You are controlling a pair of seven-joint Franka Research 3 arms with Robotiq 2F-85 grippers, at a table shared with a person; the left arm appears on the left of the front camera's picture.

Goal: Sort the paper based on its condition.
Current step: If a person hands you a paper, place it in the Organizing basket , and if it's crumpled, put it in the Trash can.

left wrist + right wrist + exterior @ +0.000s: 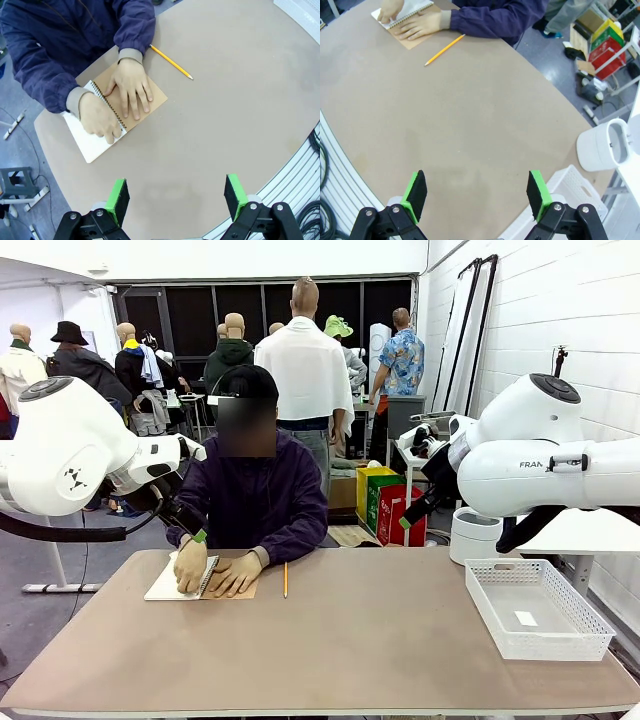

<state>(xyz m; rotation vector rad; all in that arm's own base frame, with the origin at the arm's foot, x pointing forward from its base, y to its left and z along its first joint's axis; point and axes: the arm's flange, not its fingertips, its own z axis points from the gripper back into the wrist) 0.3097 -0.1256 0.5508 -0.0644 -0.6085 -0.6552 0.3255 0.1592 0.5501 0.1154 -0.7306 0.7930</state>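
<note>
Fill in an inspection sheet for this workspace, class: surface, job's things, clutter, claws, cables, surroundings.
Surface: tan rounded tabletop, smooth.
Job's things: white paper page in the spiral-bound notebook with brown card cover, pressed by the person's hands.
Clutter: yellow pencil beside the notebook; white plastic mesh basket holding a small white slip.
Claws: left claw open, right claw open, both above the table, holding nothing.
Cables: black cable under the left arm.
Surroundings: white bucket, red and green crates beyond the table.

notebook [91,146] partly under person's hands [132,91]
</note>
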